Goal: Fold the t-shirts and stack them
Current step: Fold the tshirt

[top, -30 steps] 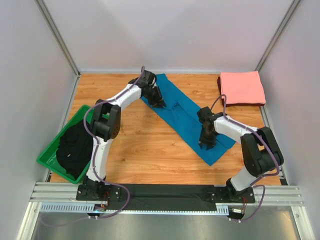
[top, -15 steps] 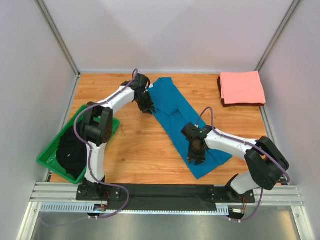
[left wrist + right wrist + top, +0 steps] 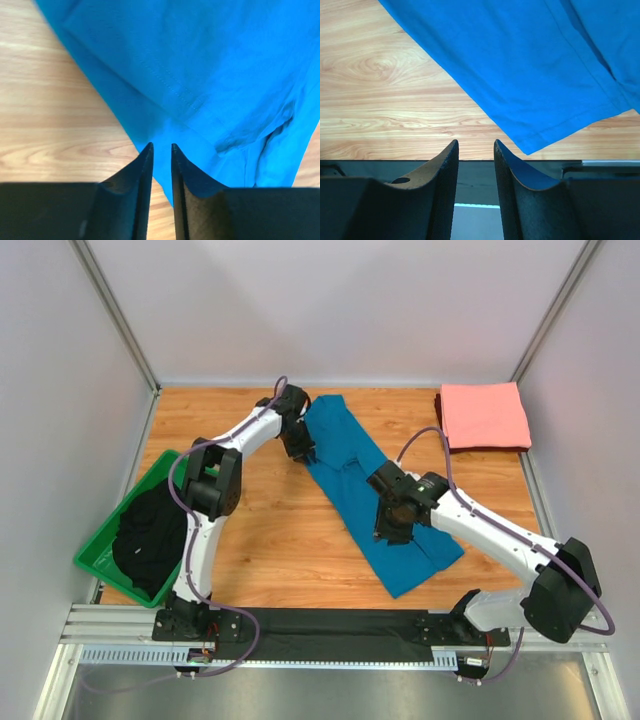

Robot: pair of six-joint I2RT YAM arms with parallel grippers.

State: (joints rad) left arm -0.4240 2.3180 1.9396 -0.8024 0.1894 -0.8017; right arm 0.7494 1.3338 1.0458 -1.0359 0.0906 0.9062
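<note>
The teal-blue t-shirt (image 3: 345,450) lies as a long folded strip, slanting from the table's back middle toward the front right. My left gripper (image 3: 303,450) hovers at its upper left edge. In the left wrist view the left gripper (image 3: 161,146) has its jaws a narrow gap apart, with cloth (image 3: 200,60) and wood showing through. My right gripper (image 3: 390,525) hangs over the strip's middle. The right wrist view shows the right gripper (image 3: 475,141) open and empty, with the shirt's lower corner (image 3: 530,65) ahead. The salmon-pink t-shirt (image 3: 485,415) lies folded at the back right.
A green bin (image 3: 95,560) holding black cloth (image 3: 150,535) sits at the left edge. White walls close the table on three sides. A black strip (image 3: 330,620) runs along the near edge between the arm bases.
The teal shirt has slid left, its lower end swinging toward the near edge. My right gripper went left with it, then rose off the cloth. The left gripper shifted only slightly.
</note>
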